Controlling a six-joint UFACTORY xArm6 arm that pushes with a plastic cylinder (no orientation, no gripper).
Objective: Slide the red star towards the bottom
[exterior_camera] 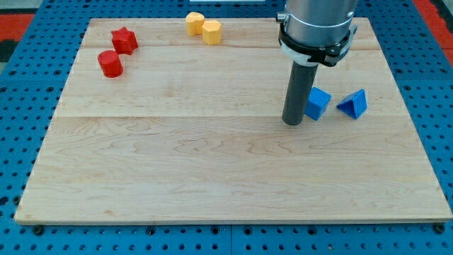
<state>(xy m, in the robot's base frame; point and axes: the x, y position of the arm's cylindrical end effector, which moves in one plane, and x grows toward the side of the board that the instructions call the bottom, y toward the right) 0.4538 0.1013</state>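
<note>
A: Looking for the red star (pixel 124 40) first: it sits near the top-left corner of the bench (pixel 212 177), just above and to the right of a red cylinder (pixel 110 64), the two near each other but whether they touch I cannot tell.

B: And which way does it point? Any long axis?

A: None to speak of. It is a squat star, about as wide as it is deep, so no axis matters for a push. Which way its points face is too small to tell.

B: Where is my tip?

A: My tip (pixel 293 122) stands well apart from the star, toward the view's right and lower, just beside a blue cube (pixel 318 103). A blue triangular block (pixel 353 104) lies a little further right. There are no fingers here, only the bare rod, so it has hold of nothing.

B: So the star lies up and to the left of the tip.

A: Yes. By my judgement, the tip needs to get above the star, on its top side, before pushing down. The two yellow blocks (pixel 203 27) sit along the top edge between them, and the red cylinder lies below-left of the star, close to its downward path.
</note>
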